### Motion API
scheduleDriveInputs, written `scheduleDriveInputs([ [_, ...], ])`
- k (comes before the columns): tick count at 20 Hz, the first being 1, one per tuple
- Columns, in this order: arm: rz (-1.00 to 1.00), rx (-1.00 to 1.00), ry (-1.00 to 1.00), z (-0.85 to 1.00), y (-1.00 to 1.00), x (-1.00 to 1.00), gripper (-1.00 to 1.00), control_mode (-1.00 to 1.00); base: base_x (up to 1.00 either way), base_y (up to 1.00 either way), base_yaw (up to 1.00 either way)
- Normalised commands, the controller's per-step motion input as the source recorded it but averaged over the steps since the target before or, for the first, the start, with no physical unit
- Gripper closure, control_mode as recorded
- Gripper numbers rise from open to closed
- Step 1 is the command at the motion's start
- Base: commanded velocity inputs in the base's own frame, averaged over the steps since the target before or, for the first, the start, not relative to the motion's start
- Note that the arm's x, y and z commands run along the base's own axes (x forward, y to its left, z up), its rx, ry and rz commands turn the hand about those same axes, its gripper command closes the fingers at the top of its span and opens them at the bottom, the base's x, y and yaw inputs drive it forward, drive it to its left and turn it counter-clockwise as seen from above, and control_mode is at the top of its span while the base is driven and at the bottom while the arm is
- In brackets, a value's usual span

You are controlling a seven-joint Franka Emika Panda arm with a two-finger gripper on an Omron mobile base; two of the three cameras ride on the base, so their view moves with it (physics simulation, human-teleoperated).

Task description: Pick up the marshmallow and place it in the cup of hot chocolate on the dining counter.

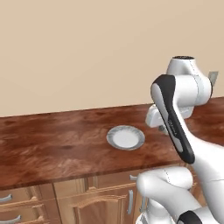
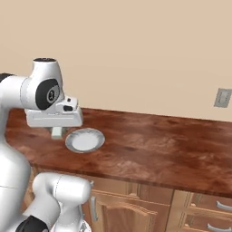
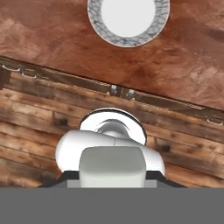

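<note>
Two dark fingertips [image 3: 70, 178] are clenched on the marshmallow [image 3: 112, 165], one on each side. In the hand view the pale, stubby lump shows as a rounded block, broader than tall, with its wider span running from one fingertip to the other. Which way its round ends face cannot be told.

The gripper [image 2: 56, 132] hangs clear of the dining counter [image 2: 149, 149], holding the marshmallow in the air just beside the plate [image 2: 84, 140], on the side of the plate nearer the robot. The plate lies flat with its mottled grey rim [image 3: 162, 17] all in sight and nothing on it.

Away from the plate, the reddish-brown counter runs long and bare to both sides, with open room all round. Its front edge passes close to the plate, and below that edge are light wooden cabinet doors and drawers with metal handles [image 2: 94, 207]. Beyond the plate, the counter ends at a plain beige wall with a grey outlet [image 2: 223, 97].
</note>
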Motion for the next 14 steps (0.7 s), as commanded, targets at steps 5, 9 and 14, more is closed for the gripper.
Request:
scheduleDriveInputs([
  [5, 0.0, 0.0, 0.0, 0.0, 0.0, 0.0, 1.0, 1.0, -0.95, 0.09, 0.51],
  [9, 0.0, 0.0, 0.0, 0.0, 0.0, 0.0, 1.0, 1.0, -0.39, 0.06, 0.98],
  [14, 0.0, 0.0, 0.0, 0.0, 0.0, 0.0, 1.0, 1.0, -0.09, 0.0, 1.0],
])
